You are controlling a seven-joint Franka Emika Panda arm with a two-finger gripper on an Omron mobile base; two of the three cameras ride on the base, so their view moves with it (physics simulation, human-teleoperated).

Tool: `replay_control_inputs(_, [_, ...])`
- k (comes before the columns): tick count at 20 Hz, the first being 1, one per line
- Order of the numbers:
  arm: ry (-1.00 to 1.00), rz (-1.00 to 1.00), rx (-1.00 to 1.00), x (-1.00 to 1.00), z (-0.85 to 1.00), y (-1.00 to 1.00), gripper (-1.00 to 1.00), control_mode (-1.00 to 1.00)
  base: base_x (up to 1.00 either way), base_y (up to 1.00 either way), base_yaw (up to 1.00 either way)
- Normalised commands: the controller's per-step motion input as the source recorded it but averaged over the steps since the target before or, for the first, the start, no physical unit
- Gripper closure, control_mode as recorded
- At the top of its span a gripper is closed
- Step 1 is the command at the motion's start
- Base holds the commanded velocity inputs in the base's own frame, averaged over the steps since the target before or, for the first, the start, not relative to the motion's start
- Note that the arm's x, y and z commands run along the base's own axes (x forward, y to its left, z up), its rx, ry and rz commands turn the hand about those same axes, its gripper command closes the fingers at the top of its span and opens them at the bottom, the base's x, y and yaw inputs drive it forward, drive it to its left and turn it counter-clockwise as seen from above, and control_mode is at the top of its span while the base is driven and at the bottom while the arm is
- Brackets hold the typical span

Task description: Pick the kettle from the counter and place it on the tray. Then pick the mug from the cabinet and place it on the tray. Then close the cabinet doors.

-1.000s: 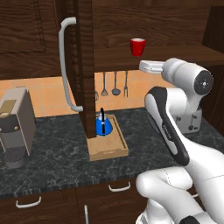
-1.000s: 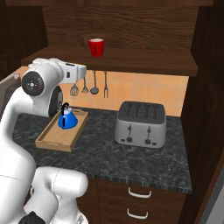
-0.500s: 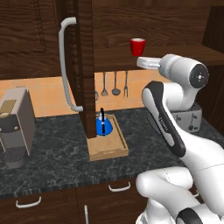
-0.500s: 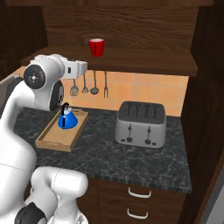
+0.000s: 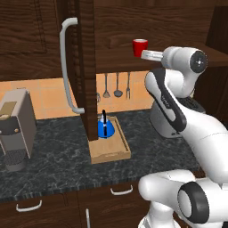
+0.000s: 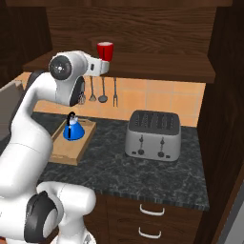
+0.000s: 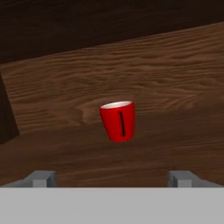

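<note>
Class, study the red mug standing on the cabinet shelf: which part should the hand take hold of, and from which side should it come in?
Probably the mug body, approached level from the cabinet's open front. It stands upright on the shelf with its thin handle turned toward the hand, so the wide-open fingers could pass either side of the handle and close across the tapered walls. Its rim looks hard to reach from above.

The mug (image 5: pixel 140 47) is set upright on the shelf inside the cabinet (image 6: pixel 157 66), above the counter (image 6: pixel 143 171). The kettle (image 5: pixel 105 128) is seated in the tray (image 5: pixel 111 153), which is laid on the counter below the mug. An open cabinet door (image 5: pixel 84 67) is seen just before the tray. A toaster (image 6: pixel 153 135) is placed right of the tray, a coffee machine (image 5: pixel 15 129) left.
</note>
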Motion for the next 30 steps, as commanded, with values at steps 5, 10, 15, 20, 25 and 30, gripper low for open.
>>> replay_control_inputs(5, [-0.12,0.05,-0.02,0.30,0.00,-0.23,-1.00,-1.00,0.00,0.00,0.00])
replay_control_inputs(10, [-0.10,0.02,-0.08,0.15,0.01,-0.03,-1.00,-1.00,0.00,0.00,0.00])
replay_control_inputs(15, [0.00,0.01,0.00,0.20,-0.02,0.02,-1.00,-1.00,0.00,0.00,0.00])
replay_control_inputs(20, [0.01,0.02,0.00,0.40,-0.01,0.01,-1.00,-1.00,0.00,0.00,0.00])
replay_control_inputs(25, [0.04,0.00,0.00,0.44,0.00,0.03,-1.00,-1.00,0.00,0.00,0.00])
replay_control_inputs(30, [0.00,0.02,0.00,0.49,0.00,0.00,-1.00,-1.00,0.00,0.00,0.00])
